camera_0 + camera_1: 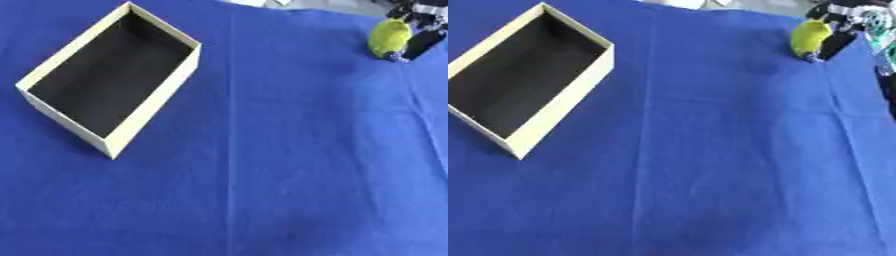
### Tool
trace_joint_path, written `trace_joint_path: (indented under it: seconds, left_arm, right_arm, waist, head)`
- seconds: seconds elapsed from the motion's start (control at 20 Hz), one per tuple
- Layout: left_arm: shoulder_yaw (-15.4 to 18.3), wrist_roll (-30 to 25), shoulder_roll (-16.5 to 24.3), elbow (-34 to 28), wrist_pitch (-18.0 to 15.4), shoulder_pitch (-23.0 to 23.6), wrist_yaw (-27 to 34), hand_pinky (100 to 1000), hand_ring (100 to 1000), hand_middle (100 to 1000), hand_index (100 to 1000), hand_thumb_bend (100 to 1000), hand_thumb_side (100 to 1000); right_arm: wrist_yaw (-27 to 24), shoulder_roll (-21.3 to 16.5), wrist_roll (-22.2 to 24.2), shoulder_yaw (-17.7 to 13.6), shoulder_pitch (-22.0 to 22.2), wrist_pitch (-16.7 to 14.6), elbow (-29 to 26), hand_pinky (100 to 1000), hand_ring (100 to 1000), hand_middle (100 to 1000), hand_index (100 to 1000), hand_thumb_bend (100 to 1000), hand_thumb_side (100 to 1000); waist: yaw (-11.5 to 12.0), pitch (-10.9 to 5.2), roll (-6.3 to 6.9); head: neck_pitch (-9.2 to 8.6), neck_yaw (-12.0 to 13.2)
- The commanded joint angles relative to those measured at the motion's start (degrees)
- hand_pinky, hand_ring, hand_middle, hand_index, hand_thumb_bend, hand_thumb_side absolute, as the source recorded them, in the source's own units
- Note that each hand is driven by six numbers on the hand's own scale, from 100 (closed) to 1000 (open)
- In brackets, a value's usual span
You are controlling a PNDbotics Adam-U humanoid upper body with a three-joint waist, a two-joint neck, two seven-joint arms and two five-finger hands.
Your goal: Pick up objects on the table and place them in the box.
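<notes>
- The counter [289, 165], draped in blue cloth, is bare through its middle, leaving open room for the carry.
- The box [156, 100] sits at ten o'clock, dark inside and apparently empty; its cream walls need clearing before any release.
- The right hand [422, 35], at one o'clock near the far edge, is open beside the yellow-green object [388, 38].
- The left hand is out of sight.

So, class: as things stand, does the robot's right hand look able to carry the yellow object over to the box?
Not yet. The right hand appears still open beside the yellow object, though only bare blue cloth lies between it and the open box.
</notes>
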Motion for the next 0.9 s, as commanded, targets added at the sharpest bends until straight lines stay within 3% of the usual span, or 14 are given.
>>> trace_joint_path:
  seconds: [0.05,0.9]
  left_arm:
    - [0.4,0.5,2.3,-0.8,-0.8,-0.6,-0.4,742,532,574,569,247,292]
    - [0.4,0.6,2.6,-0.8,-1.1,-1.1,-0.7,742,530,574,567,236,294]
  right_arm:
    - [1.0,-4.0,-1.0,-1.1,-0.3,0.5,-0.2,885,967,951,969,393,100]
    - [-0.2,-5.9,-7.8,-3.9,-0.1,3.6,1.4,883,976,944,973,428,100]
  waist:
    - [0.0,-0.98,0.31]
    - [0.8,0.76,-0.24]
  head:
    - [-0.95,-0.2]
    - [-1.91,-0.8]
